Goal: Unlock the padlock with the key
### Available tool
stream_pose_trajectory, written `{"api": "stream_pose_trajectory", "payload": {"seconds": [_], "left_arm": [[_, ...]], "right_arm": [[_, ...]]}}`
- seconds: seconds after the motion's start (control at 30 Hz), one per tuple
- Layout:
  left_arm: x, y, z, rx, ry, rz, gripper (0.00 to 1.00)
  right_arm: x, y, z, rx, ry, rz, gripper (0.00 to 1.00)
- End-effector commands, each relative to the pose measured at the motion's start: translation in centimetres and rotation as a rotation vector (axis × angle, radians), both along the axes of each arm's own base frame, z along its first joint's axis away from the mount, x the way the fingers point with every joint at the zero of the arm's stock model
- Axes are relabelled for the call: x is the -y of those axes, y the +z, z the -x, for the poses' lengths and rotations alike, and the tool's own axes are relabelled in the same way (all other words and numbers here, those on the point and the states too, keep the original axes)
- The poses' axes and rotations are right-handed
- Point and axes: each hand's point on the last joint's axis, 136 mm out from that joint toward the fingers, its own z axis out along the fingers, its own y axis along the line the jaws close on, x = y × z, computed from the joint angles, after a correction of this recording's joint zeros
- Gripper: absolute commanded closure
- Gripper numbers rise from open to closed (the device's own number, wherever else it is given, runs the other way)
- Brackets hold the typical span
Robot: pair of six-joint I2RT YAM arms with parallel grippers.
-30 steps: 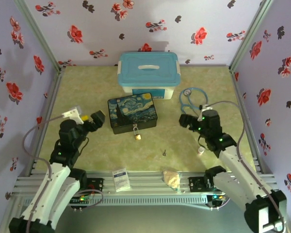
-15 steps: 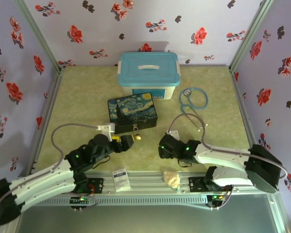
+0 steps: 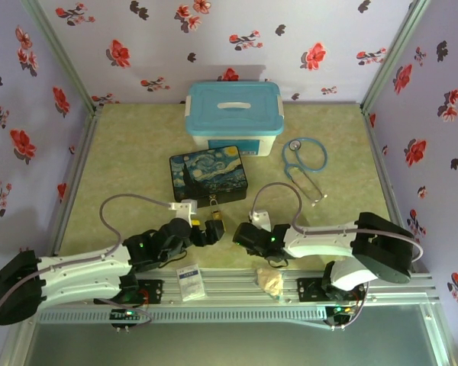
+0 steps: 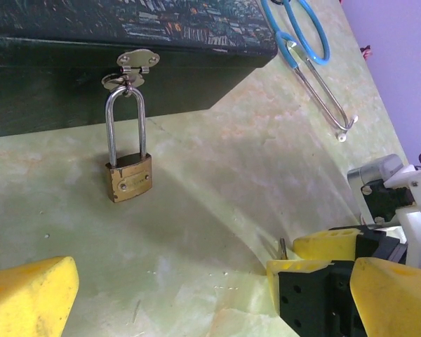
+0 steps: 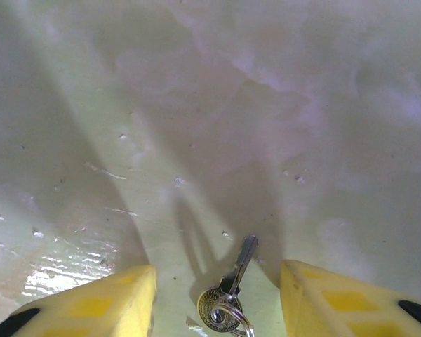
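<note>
Right gripper sits low over the table. Its yellow fingers stand apart with the key lying flat between them; neither touches it, as far as we can see.

We judge the key light, thin, stiff and slick, so it is likely to skate or flip under a careless pinch. The best hold is the round head by its small ring — blade left free and pointing outward.

Left gripper has its jaws spread wide and holds nothing. It faces the padlock, which hangs by its shackle from the clasp of the starry box, brass body resting on the table. The padlock looks small and loose — it will swing unless steadied by the body.
</note>
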Motion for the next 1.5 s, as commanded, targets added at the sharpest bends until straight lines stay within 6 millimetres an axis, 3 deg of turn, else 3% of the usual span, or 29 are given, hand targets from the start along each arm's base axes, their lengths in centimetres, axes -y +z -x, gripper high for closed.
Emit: {"api": "stream_pose_trajectory", "payload": {"seconds": [0.0,0.3,0.53,0.8,0.9,1.03,1.17,1.33,1.47], "left_arm": [[0.0,2.2,-0.6,0.045,0.036,0.062,0.0],[-0.1,1.7,-0.6,0.027,0.051,0.063,0.0],[0.1,1.8,-0.7,0.028,0.051,0.07,0.0],[0.9,1.5,-0.9,0.015,0.053,0.093,0.0],[1.2,1.6,-1.0,0.018,0.051,0.094,0.0],[1.8,2.1,-1.1,0.023,0.033,0.097,0.0],[2.9,2.2,-0.8,0.021,-0.012,0.099,0.0],[6.1,3.9,0.6,0.039,-0.183,0.144,0.0],[7.4,5.5,1.5,0.063,-0.267,0.191,0.0]], "right_arm": [[-0.8,-0.7,0.4,-0.025,-0.016,-0.027,0.62],[0.2,-0.6,1.9,-0.051,-0.012,0.008,0.72],[1.0,-0.4,2.1,-0.039,-0.027,0.01,0.74],[1.9,0.0,2.2,-0.018,-0.048,-0.039,0.86],[2.3,0.3,2.0,0.001,-0.039,-0.084,1.0],[2.7,1.1,1.7,-0.009,0.005,-0.161,1.0],[2.3,3.1,1.7,0.017,0.124,-0.268,1.0],[0.0,9.1,3.3,0.112,0.361,-0.496,1.0],[-0.8,13.3,4.1,0.196,0.455,-0.639,1.0]]}}
